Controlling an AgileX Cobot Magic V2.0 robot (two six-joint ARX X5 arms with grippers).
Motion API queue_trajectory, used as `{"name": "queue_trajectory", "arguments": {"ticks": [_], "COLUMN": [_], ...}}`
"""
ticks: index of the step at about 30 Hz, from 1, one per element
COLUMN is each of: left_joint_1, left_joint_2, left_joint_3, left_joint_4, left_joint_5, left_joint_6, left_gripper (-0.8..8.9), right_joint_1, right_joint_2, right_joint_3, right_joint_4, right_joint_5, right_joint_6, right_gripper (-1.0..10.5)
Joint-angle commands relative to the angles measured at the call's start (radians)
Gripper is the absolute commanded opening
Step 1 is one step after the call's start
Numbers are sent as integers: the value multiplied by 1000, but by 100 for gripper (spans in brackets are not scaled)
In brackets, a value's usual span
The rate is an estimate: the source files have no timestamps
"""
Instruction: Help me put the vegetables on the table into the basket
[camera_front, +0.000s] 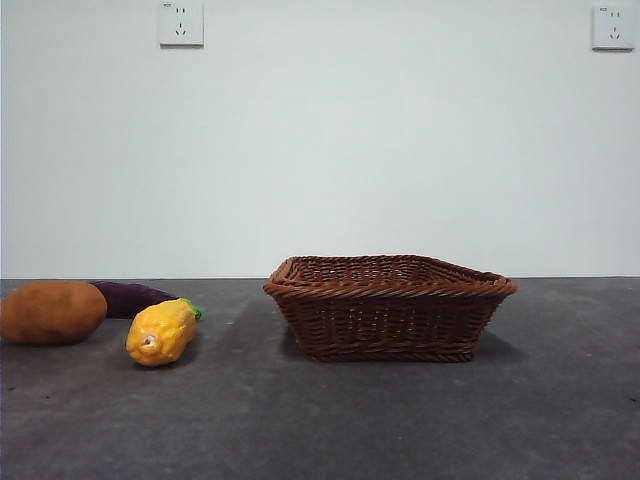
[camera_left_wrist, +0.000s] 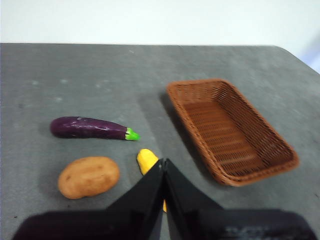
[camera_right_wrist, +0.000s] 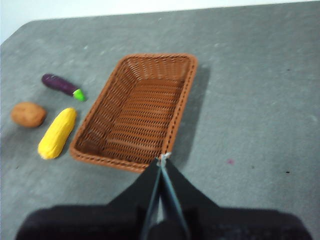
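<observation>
Grey table (camera_front: 400, 420) bears one potato (camera_front: 50, 312), corn (camera_front: 160, 332), eggplant (camera_front: 130, 297), seemingly empty basket (camera_front: 388, 310); both hands pressed together.

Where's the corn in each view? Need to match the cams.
Front: corn on the table at lower left, right of the potato, left of the basket.
Left wrist: corn half hidden behind that gripper's fingers, between potato and basket.
Right wrist: corn in full, lying along the basket's long side.
Shared landmark: the basket.

Left claw (camera_left_wrist: 164, 162) jaws closed, raised; right claw (camera_right_wrist: 162, 159) jaws closed, raised.
</observation>
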Motion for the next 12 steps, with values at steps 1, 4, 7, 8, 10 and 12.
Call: {"name": "queue_trajectory", "arguments": {"ticks": [1, 4, 7, 8, 10, 12], "left_joint_1": [-2, -2, -2, -2, -2, -2], "left_joint_2": [43, 77, 78, 78, 80, 81], "left_joint_3": [77, 142, 152, 152, 152, 152], "left_joint_4": [-68, -132, -136, -141, -148, -147], "left_joint_5": [29, 29, 29, 32, 82, 104], "left_joint_6": [65, 103, 104, 104, 104, 104], "left_gripper": [-8, -8, -9, -8, 7, 150], "right_joint_1": [0, 0, 0, 0, 0, 0], "right_joint_2": [19, 45, 61, 64, 64, 64], "right_joint_3": [52, 95, 105, 106, 106, 106], "right_joint_4": [-40, -90, -107, -112, -113, -109], "right_joint_5": [-17, -17, -17, -21, -29, -37], "right_joint_6": [-54, -89, -94, -97, -101, -101], "right_gripper": [-12, -12, -12, -12, 11, 118]}}
